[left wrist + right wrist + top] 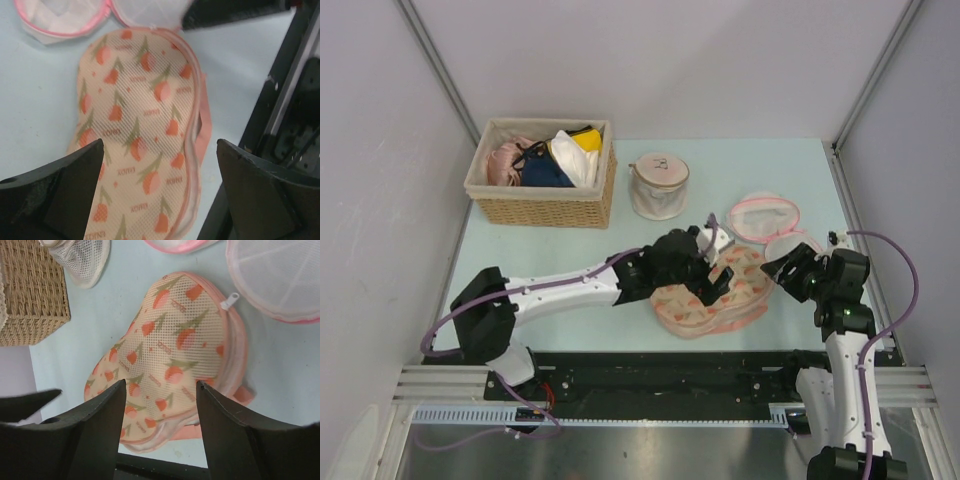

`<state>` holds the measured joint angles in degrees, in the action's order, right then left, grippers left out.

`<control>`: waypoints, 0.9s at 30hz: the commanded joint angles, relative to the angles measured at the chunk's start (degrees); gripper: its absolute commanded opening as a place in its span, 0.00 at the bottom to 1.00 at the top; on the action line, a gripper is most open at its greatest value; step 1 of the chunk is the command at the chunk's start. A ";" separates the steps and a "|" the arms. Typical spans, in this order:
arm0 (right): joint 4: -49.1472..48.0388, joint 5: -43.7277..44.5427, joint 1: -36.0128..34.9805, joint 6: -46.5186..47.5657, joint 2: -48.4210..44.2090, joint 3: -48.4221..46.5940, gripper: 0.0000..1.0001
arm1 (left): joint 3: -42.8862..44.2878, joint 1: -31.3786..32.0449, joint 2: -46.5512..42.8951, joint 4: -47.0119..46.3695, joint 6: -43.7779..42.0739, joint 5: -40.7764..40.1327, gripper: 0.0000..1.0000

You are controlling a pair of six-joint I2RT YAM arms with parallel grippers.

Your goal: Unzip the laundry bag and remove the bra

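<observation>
Plainly peach laundry bag [175, 355] w/ tulip prints

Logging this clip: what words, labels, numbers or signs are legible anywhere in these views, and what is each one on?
"ENJOY": small red word repeated between the flower prints on the laundry bag, upside down in the left wrist view; the letters are soft, so this is a best reading.
Dark handwritten mark on top of the cylindrical white mesh bag: too small to read.
Wicker basket: no text visible.
</observation>
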<state>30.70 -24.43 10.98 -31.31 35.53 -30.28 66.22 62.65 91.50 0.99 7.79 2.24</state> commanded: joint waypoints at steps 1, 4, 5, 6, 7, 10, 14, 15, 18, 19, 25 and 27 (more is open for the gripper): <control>-0.20 -0.19 -0.08 -1.91 -2.13 -0.48 0.62 | 0.32 6.86 0.34 6.39 -11.13 -8.75 0.98; 0.06 -0.18 0.27 -2.44 -2.66 -0.48 0.62 | -0.12 7.57 2.52 6.21 -11.40 -8.65 0.96; 0.32 -0.27 0.53 -2.44 -2.57 -0.48 0.62 | 0.05 7.66 3.41 6.21 -11.40 -9.00 0.95; 0.59 -0.36 0.79 -2.35 -2.40 -0.48 0.62 | 1.10 7.66 4.55 6.65 -11.48 -9.88 0.95; 0.85 -0.62 0.88 -2.27 -2.22 -0.39 0.62 | 1.72 8.09 5.34 7.09 -11.48 -10.32 0.94; 1.20 -1.15 1.32 -2.26 -1.95 -0.39 0.62 | 1.73 8.80 7.54 4.38 -10.09 -13.73 0.93; 1.56 -2.29 2.20 -2.27 -2.31 -0.30 0.62 | 5.14 9.94 13.42 4.71 -8.14 -17.79 0.89; 1.73 -2.55 2.46 -2.18 -2.48 -0.39 0.62 | 5.93 10.12 14.39 5.07 -6.23 -18.84 0.89; 2.44 -3.08 3.17 -1.83 -2.57 -0.30 0.61 | 7.08 10.21 15.72 4.90 -4.81 -19.11 0.86; 2.61 -3.26 3.52 -1.65 -2.57 -0.30 0.61 | 7.00 10.21 15.72 4.72 -4.11 -19.20 0.85; 3.23 -4.40 4.40 -0.95 -2.75 -0.30 0.61 | 6.64 10.30 17.47 4.89 -2.78 -20.69 0.69; 3.23 -4.66 4.49 -0.77 -3.10 -0.13 0.61 | 8.30 10.30 17.83 6.29 -2.78 -21.57 0.56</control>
<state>33.30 -27.49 15.05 -32.77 33.28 -30.24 70.67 72.62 108.20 6.63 3.46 -16.43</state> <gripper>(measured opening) 0.612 0.679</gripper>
